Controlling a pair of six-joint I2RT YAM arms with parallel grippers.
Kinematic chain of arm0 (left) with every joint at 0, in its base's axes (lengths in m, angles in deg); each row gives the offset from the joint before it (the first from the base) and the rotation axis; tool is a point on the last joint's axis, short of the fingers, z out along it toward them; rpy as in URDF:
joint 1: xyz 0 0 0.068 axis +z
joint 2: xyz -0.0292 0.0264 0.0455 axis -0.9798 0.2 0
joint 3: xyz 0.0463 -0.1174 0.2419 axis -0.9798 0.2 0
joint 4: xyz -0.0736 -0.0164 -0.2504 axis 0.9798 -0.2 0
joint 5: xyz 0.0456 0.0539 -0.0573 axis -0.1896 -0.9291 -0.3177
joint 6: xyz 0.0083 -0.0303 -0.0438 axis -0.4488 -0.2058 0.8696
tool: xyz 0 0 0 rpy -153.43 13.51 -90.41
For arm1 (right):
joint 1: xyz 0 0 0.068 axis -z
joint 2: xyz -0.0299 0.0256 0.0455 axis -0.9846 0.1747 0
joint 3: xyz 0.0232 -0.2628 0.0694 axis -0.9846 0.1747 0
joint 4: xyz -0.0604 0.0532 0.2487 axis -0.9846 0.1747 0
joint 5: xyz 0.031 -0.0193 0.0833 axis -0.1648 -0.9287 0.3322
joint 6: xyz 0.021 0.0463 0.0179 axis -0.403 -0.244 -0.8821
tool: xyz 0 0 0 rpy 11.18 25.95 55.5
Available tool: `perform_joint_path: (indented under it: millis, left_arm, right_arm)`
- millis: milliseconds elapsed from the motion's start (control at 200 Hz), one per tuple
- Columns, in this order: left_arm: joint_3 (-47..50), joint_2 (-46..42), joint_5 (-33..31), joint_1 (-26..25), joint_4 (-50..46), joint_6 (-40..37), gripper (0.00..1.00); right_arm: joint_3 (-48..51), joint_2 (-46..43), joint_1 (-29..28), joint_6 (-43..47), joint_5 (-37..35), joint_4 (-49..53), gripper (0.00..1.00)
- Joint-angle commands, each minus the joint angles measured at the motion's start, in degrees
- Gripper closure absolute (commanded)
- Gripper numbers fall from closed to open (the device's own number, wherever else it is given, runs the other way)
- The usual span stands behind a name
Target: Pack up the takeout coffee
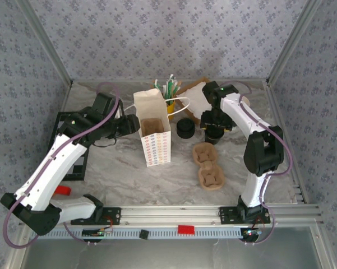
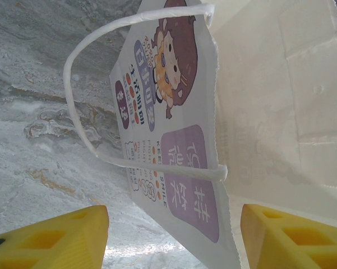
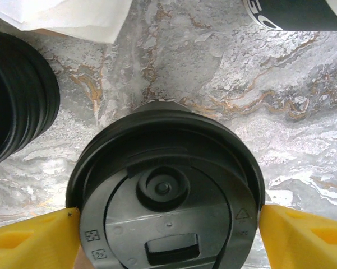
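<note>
A black-lidded coffee cup [image 3: 165, 196] stands on the marble table, right of centre [image 1: 212, 136]. My right gripper [image 3: 168, 224] straddles it from above, its yellow fingers [image 3: 33, 238] pressed against opposite edges of the lid. The white printed paper bag [image 1: 155, 131] stands open at the centre with a brown cardboard carrier [image 1: 153, 126] inside. My left gripper [image 1: 132, 124] is open at the bag's left rim. In the left wrist view the bag wall [image 2: 174, 168] and its white handle [image 2: 78, 112] run between the two fingers, one finger outside the bag and one inside.
A stack of black lids [image 1: 185, 128] sits between bag and cup. One two-cup cardboard carrier lies in front of the cup. White napkins [image 1: 195, 100] and a yellow holder of green straws [image 1: 169, 92] are behind. Another black cup [image 3: 294, 14] is nearby. A black rack [image 1: 67, 147] stands left.
</note>
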Motion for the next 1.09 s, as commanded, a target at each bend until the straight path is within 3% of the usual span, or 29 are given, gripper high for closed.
perform_joint_path:
  millis: [0,260,810,1089]
  left_arm:
    - [-0.2,-1.2,0.1,0.3,1.1,-0.6,0.37]
    - [0.0,-1.3,0.3,0.3,1.2,-0.3,0.37]
    - [-1.3,-0.5,0.2,0.5,-0.4,-0.8,0.36]
    - [-3.9,1.2,1.3,-0.1,-4.0,-0.9,0.3]
  right_arm:
    - [0.5,-0.8,0.7,-0.4,-0.2,1.1,0.16]
    - [2.4,-1.3,1.3,-0.1,3.6,-1.7,0.21]
    - [2.3,-4.6,2.1,3.1,4.1,-1.3,0.31]
    - [1.2,-6.6,2.0,4.9,4.3,1.1,0.33]
